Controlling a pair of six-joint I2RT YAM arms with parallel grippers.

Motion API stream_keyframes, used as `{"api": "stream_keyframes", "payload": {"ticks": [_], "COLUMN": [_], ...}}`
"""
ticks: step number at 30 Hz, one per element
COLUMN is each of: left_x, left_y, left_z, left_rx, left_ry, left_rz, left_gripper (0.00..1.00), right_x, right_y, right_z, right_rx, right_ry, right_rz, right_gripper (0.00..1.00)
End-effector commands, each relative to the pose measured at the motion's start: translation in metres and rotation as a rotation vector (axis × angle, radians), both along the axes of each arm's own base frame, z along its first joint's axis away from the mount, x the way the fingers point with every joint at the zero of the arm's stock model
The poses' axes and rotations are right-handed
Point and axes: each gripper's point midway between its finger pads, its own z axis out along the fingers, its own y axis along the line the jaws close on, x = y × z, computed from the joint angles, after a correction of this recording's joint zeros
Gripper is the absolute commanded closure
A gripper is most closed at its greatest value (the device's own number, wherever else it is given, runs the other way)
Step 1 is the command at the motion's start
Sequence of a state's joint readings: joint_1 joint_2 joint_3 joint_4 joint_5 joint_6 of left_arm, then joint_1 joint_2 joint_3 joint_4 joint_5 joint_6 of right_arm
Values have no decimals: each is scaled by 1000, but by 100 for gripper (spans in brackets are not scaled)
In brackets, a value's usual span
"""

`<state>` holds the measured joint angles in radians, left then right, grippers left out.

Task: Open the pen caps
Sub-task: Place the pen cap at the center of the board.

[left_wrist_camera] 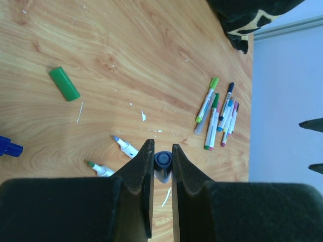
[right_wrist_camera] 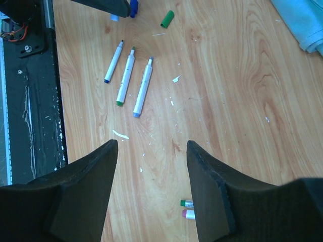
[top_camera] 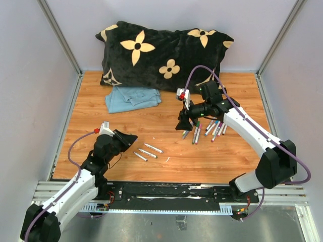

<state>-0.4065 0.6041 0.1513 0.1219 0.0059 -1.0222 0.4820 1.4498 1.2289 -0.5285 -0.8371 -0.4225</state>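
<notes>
Left fingers (left_wrist_camera: 141,174) clamp a small light-blue plastic cap (left_wrist_camera: 162,160); right fingers (right_wrist_camera: 208,176), apart, next need another white capped marker (left_wrist_camera: 206,101).

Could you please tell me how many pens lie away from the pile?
3, side by side near the left arm: a dark-blue-ended pen, a green-ended pen, a light-blue-ended pen. None appears hidden.

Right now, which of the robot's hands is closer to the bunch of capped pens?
Right. The right hand hovers right beside the bunch of capped pens; the left hand is far off, beyond the three loose pens.
</notes>
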Motion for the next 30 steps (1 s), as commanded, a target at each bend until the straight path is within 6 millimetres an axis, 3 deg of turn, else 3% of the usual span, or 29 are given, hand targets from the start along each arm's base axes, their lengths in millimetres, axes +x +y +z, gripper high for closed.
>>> {"api": "stream_keyframes", "payload": {"ticks": [1, 10, 30], "left_x": [15, 26, 63], "left_y": [-3, -15, -15], "left_z": [21, 6, -25], "left_rx": [-14, 31, 171], "left_ry": [-58, 37, 201], "left_rz": [47, 75, 205], "left_gripper": [100, 100, 100], "right_x": [-7, -5, -5], "right_y": [0, -2, -2], "right_z": [13, 10, 9], "right_rx": [58, 54, 62], "right_ry": [6, 12, 26], "right_rz": [22, 13, 16], "right_gripper": [42, 42, 41]}}
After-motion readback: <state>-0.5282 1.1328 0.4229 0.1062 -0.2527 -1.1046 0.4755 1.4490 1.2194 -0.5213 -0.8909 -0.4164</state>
